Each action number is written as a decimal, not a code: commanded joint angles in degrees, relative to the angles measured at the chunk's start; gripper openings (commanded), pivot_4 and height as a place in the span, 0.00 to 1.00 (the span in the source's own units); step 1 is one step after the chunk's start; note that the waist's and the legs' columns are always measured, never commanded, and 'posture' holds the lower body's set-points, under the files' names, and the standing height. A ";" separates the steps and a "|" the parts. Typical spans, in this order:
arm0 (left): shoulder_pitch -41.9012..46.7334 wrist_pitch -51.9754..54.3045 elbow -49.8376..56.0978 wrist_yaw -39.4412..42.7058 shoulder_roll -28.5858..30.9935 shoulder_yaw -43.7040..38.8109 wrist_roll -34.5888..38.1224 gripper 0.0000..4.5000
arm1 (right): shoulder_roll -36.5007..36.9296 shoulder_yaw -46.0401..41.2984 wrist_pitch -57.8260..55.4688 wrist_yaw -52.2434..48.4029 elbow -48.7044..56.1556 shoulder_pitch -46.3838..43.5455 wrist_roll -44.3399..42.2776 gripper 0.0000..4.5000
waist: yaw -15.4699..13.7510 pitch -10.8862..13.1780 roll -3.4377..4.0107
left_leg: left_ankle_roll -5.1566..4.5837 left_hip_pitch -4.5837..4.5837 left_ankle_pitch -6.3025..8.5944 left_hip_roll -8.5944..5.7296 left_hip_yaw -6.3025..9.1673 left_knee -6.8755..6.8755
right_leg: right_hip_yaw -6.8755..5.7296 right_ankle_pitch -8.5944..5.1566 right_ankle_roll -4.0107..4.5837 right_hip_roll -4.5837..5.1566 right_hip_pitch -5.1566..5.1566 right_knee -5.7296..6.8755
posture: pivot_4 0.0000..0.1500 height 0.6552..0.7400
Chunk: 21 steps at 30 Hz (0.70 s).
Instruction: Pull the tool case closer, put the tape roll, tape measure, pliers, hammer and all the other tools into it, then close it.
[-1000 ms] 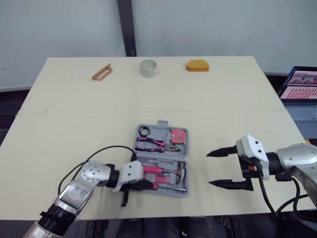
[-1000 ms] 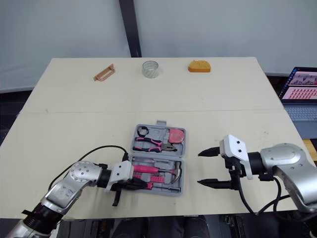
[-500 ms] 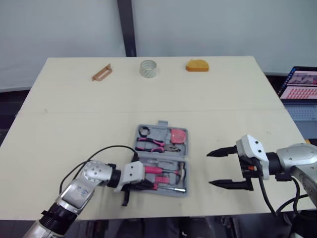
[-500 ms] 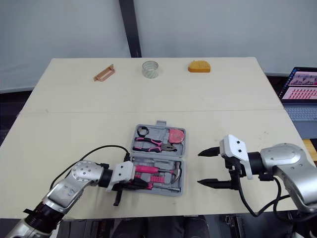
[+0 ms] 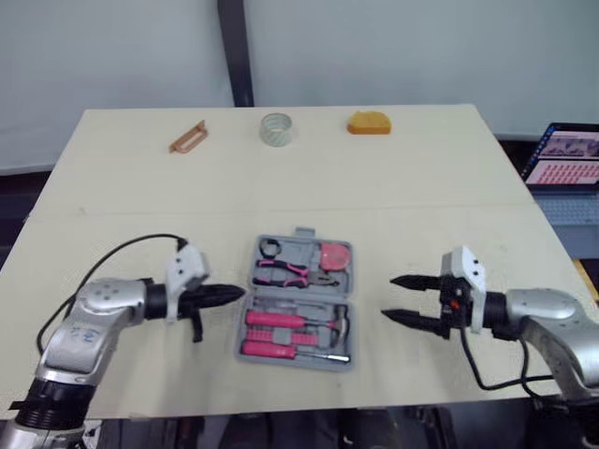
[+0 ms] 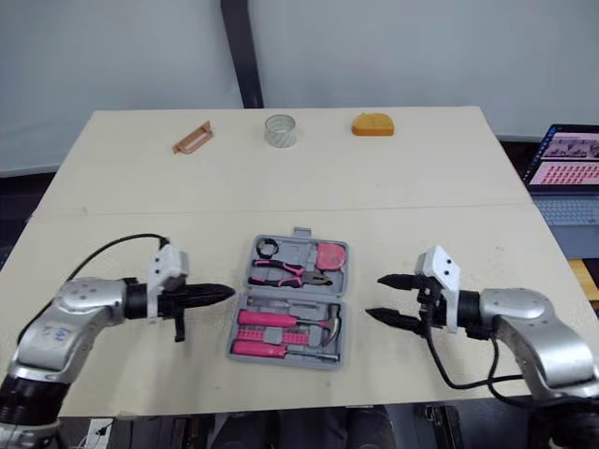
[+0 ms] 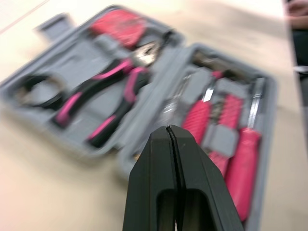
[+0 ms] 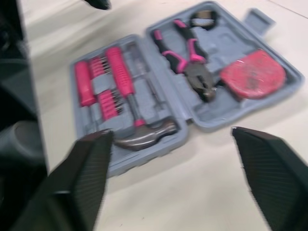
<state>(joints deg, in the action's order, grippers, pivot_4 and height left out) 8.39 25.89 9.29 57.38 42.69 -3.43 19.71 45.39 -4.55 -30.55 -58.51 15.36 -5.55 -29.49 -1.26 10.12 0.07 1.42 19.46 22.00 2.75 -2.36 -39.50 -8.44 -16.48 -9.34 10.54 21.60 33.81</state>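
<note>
Closest to me, my two arms sit low on the worktop [image 5: 421,206], one on each side of the tool case [image 5: 300,296]. The left claw [image 5: 236,292] is clenched, its two black fingers [image 7: 159,178] pressed flat together with nothing between them. It points at the left edge of the case and sits just beside it, not touching. The right claw [image 5: 388,297] is released, jaws spread wide and empty. It points at the case from the right side and is a bit further off than the left one.

The case lies open and flat in the middle of the worktop, lid half away from me. In the near half I see the hammer [image 8: 144,134] lying lengthwise with its head at the right end. A pink-handled screwdriver is laid lengthwise beside it, with a short row of pink bits [image 8: 108,103] between them. All of these are seated in their moulded slots. In the far half the pliers [image 5: 292,272] rest in the centre with the black-and-pink handles toward the left. The pink tape measure [image 5: 335,256] fills the right-hand pocket, and a small black roll [image 5: 271,248] sits in the left corner.

At the far edge of the worktop, well apart from the case, three things lie in a line. There is a brown handle-shaped piece [image 5: 187,137] on the left, a pale roll [image 5: 276,129] in the middle and an orange block [image 5: 370,123] to the right. Off the right edge an open laptop [image 5: 566,159] glows.
</note>
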 commanded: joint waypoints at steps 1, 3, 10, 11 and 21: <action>-0.31 -4.10 -5.34 -2.12 -0.52 -1.87 -1.70 0.00 | -1.49 2.72 1.89 4.06 -2.66 -1.21 5.09 0.48 | 0.01 0.00 0.00 | 0.00 0.00 0.00 0.00 0.00 0.01 | 0.00 0.00 0.00 0.00 0.02 0.01 | 1.00 1.00; -0.06 -6.48 -8.11 -2.80 -1.02 -1.03 -2.99 0.00 | -2.61 4.13 3.00 4.72 -3.94 -1.51 6.83 0.23 | -0.18 0.00 0.00 | 0.00 0.01 0.00 0.00 0.00 0.02 | 0.00 0.00 0.00 0.00 0.03 0.00 | 1.00 1.00; 2.32 -12.56 -15.92 -5.01 -6.23 3.03 -6.88 0.00 | -7.78 8.96 3.95 8.94 -7.09 -3.32 12.09 0.01 | -0.06 0.00 0.00 | 0.01 0.02 0.00 0.00 -0.03 0.02 | 0.00 0.00 0.00 0.00 0.05 0.02 | 1.00 1.00; 2.76 -13.03 -16.64 -5.22 -6.88 3.59 -7.32 0.00 | -8.27 9.39 4.02 9.26 -7.50 -3.59 12.58 0.01 | -0.06 0.00 0.00 | 0.01 0.02 0.00 0.00 -0.03 0.02 | 0.00 0.00 0.00 0.00 0.05 0.02 | 1.00 1.00; 6.05 -15.90 -20.42 -5.98 -11.38 7.70 -10.04 0.00 | -11.84 11.98 4.50 10.43 -9.25 -5.04 16.02 0.01 | 0.11 0.00 0.00 | 0.01 0.00 -0.01 0.00 -0.05 0.03 | 0.00 0.00 -0.01 0.00 0.05 0.04 | 1.00 1.00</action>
<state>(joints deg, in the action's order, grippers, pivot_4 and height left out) 14.02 10.86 -11.95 51.28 31.55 3.62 9.94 33.94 7.03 -26.36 -48.68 4.99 -10.20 -13.35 -1.15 10.12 0.07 1.43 19.45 22.00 2.74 -2.41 -39.48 -8.44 -16.47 -9.35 10.53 21.65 33.84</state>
